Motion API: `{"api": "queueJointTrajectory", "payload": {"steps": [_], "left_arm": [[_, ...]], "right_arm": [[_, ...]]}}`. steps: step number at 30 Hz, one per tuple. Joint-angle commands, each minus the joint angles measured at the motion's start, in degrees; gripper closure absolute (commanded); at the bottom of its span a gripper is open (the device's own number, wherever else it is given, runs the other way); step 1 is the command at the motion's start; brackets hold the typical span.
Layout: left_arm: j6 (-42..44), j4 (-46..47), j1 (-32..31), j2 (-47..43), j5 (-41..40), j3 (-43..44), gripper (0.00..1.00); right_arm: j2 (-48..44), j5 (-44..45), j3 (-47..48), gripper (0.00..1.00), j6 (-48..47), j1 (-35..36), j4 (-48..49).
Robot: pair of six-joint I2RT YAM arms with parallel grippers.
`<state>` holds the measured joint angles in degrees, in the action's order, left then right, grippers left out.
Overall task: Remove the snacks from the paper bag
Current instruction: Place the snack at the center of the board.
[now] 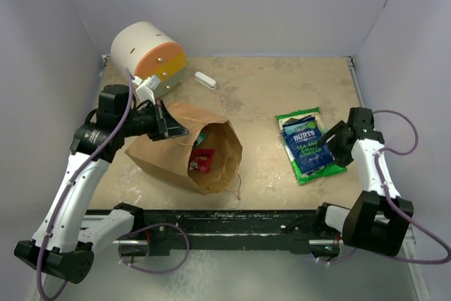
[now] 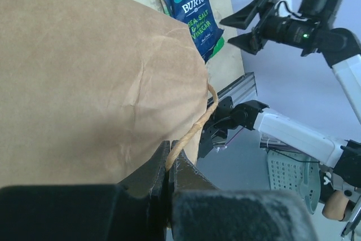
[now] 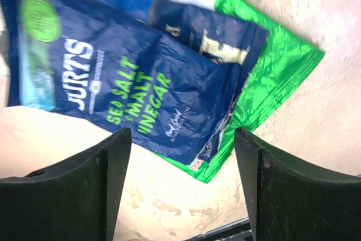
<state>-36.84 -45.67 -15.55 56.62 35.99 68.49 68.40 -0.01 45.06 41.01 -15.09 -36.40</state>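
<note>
Paper bag (image 1: 176,149) on side at 9 o'clock, mouth toward 5 o'clock – red packet (image 1: 201,161) inside. Left gripper (image 1: 169,126) clamped on twisted handle (image 2: 194,131). Right gripper (image 1: 332,139) spread wide over blue packet (image 1: 306,147) atop green chip bag (image 1: 297,116), 3 o'clock. Likely light, slick, crinkly – pinch at sealed edge

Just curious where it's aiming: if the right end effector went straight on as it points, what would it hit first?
Probably the blue Burts packet, lying on the green bag, right ahead of the open right end effector; depth is unclear.
</note>
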Motion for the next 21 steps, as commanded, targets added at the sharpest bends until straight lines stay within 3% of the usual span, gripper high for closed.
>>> {"api": "queueJointTrajectory", "payload": {"steps": [1,5,7,12,21], "left_arm": [[-0.31,-1.30,-0.13,-2.55,-1.04,0.00,1.00],[0.01,-3.33,-0.15,-3.64,-2.32,0.62,1.00],[-0.07,-3.98,-0.11,-4.11,-2.77,0.99,1.00],[1.44,-7.43,-0.10,-4.17,-4.82,3.68,1.00],[3.53,-15.01,-0.13,-6.25,-10.27,7.28,1.00]], "right_arm": [[-2.61,2.56,6.75,0.24,-7.85,-0.19,-1.52],[-3.00,-9.83,6.45,0.21,-13.21,1.34,2.43],[-1.83,-12.90,6.09,0.20,-13.92,6.51,3.46],[0.18,-12.53,5.12,0.21,-8.27,26.04,6.51],[-0.50,-12.74,5.45,0.23,5.10,46.96,13.14]]}}
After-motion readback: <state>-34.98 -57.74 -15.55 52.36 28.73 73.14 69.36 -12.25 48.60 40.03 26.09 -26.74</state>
